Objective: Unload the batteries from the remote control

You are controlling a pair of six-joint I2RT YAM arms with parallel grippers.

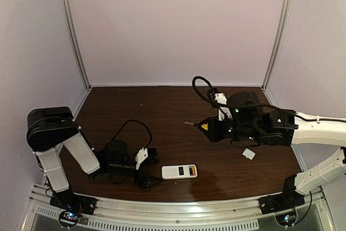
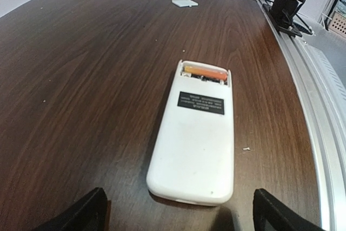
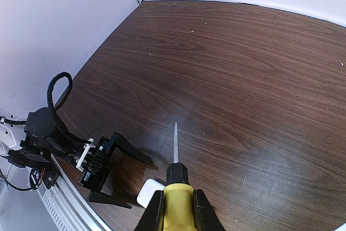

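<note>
The left gripper [image 1: 157, 169] gapes wide, holding nothing, its tips flanking the near end of the flat white plastic remote control [image 2: 197, 144], lying back-up on the dark wooden table [image 2: 81, 79]. Its open recess [image 2: 204, 75] holds a slim orange battery [image 2: 205, 71]. The right gripper [image 3: 178, 212] is clamped on a yellow-handled screwdriver [image 3: 176, 176]

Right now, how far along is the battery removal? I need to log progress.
Done: the cover piece lies apart from the remote control, its compartment open. In hand: the right gripper holds the yellow-handled screwdriver; the open left gripper brackets the remote's near end. Left: the orange battery sits inside.
</note>
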